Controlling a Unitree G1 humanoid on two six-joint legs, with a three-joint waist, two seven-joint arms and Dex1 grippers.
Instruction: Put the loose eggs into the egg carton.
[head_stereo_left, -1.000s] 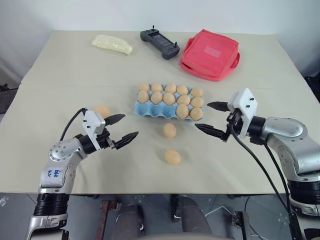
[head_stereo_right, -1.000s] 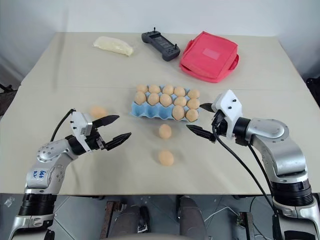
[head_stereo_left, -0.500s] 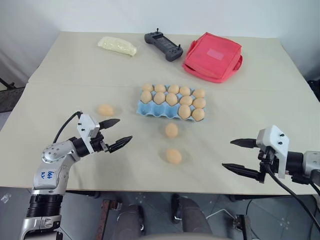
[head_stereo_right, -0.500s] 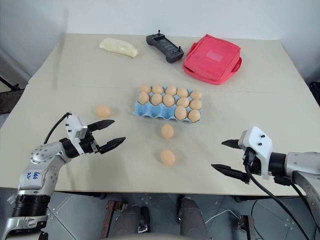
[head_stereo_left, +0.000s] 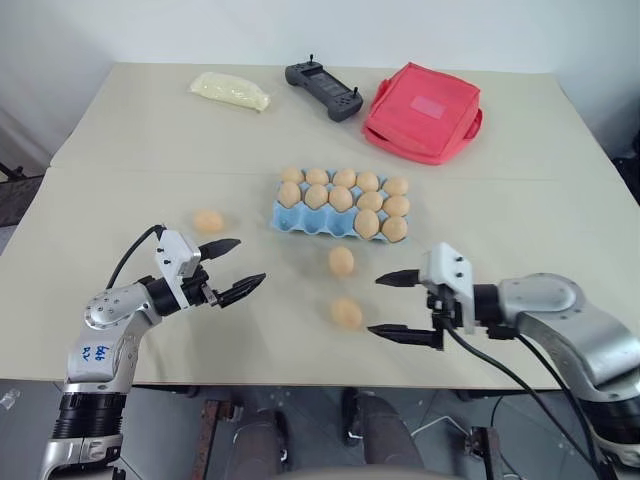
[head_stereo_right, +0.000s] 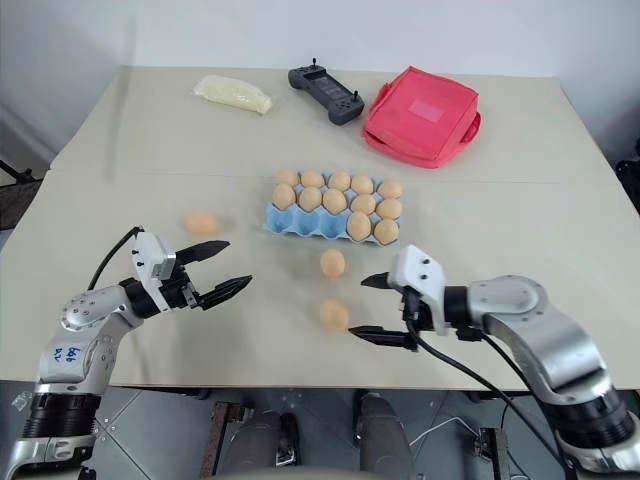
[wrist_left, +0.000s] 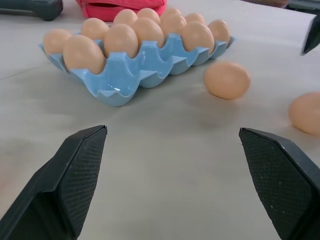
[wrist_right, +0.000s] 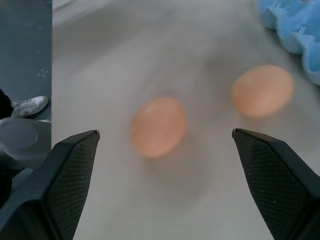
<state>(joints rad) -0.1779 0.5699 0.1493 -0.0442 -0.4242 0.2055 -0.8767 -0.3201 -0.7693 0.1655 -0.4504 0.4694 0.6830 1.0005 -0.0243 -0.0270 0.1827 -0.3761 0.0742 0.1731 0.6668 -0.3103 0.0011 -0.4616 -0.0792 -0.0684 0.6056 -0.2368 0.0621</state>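
Your right gripper (head_stereo_left: 393, 306) sits low over the table (head_stereo_left: 520, 215), jaws spread, just right of the nearest egg (head_stereo_left: 346, 313). Your left gripper (head_stereo_left: 235, 267) also has its jaws spread and holds nothing. Two more eggs lie loose: one (head_stereo_left: 341, 261) just before the carton (head_stereo_left: 300, 224), one (head_stereo_left: 208, 221) to its left.

Left gripper (head_stereo_left: 232, 267) fingers spread wide, pointing inward; right gripper (head_stereo_left: 395, 306) fingers spread wide, aimed leftward
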